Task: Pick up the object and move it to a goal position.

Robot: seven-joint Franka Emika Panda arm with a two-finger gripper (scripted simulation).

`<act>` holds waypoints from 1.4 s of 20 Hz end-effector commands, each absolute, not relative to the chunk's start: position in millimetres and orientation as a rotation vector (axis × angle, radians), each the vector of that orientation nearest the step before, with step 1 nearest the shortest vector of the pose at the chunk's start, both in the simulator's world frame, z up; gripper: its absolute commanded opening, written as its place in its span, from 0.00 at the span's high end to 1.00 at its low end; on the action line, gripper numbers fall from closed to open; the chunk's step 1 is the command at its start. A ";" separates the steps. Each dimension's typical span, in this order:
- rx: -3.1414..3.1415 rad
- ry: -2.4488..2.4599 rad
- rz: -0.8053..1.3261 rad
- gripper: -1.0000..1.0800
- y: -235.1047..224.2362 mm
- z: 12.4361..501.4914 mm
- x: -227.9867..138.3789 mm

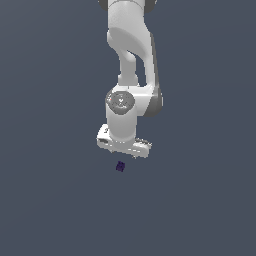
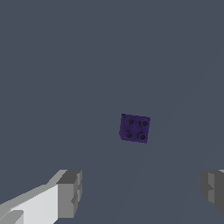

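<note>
Gripper (image 1: 124, 150) is spread wide with nothing between the fingers: in the wrist view 2 grey fingertip pads (image 2: 70, 194) sit well apart with bare worktop (image 2: 52, 65) in the gap.

The purple cube (image 2: 134, 128) rests on the worktop, clear of both pads. In the wrist view it is not between them yet; it lies ahead of the line joining the pads and roughly midway across the gap, a bit closer to the left pad. In the exterior view the cube (image 1: 120, 166) sits just below the hand's lower edge, slightly toward the exterior view's left of the hand's centre. Judgement: the gripper needs a short forward shift to bring the cube onto the finger line, then a descent.

The cube is roughly square, no long axis. Its top face shows 4 round marks in a 2x2 pattern, so not quite plain. Its faces are slightly rotated against the finger line; a small wrist turn is probably worthwhile for a flat closing.

Hard to read:
- height above the worktop; no clear shadow
- 1 pad is cut by the frame edge
- fingers are not separable in the exterior view
- no goal marker visible in either view
</note>
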State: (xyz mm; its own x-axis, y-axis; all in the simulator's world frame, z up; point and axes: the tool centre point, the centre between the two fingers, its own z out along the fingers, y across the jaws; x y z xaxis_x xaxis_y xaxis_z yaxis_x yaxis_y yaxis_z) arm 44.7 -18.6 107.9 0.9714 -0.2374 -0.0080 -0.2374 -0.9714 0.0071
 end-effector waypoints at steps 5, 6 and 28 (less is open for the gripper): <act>3.096 -0.523 -0.003 0.04 -29.8 81.9 61.7; 3.094 -0.537 -0.003 0.04 -30.9 79.3 63.1; 3.088 -0.575 0.000 0.04 -33.8 22.3 66.0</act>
